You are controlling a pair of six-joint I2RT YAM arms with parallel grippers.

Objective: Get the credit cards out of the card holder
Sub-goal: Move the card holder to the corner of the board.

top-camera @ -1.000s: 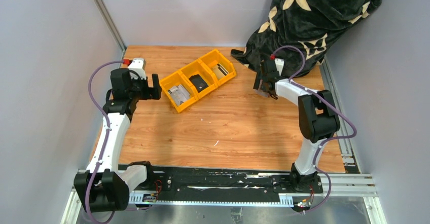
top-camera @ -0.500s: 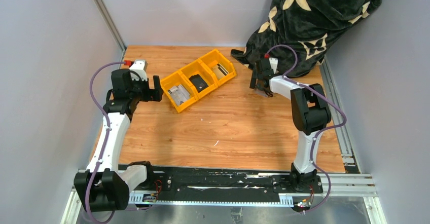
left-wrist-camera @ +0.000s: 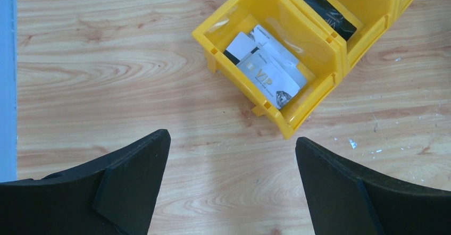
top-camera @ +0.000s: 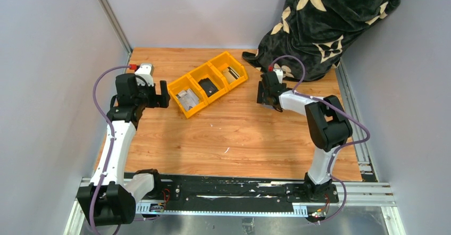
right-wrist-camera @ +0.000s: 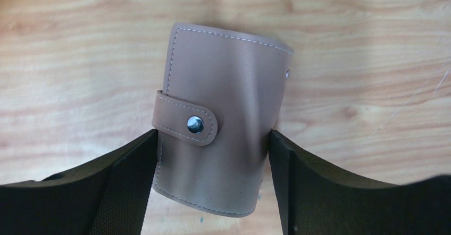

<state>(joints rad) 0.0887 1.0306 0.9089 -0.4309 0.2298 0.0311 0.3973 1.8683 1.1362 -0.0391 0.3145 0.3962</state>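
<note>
The card holder point(right-wrist-camera: 228, 75) is closed, tab snapped, moving with the right gripper, well right of the yellow bin row point(left-wrist-camera: 314, 99). The right gripper point(right-wrist-camera: 213, 139) holds it, jaws right at both its long edges. The left gripper point(left-wrist-camera: 231, 142) hovers just left of the bin row, jaws wide and empty, and some cards point(left-wrist-camera: 266, 73) sit loose in that row's left-end bin.

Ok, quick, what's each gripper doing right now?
Left gripper: open, holding nothing.
Right gripper: fingers closed on both sides of the tan wallet.
</note>
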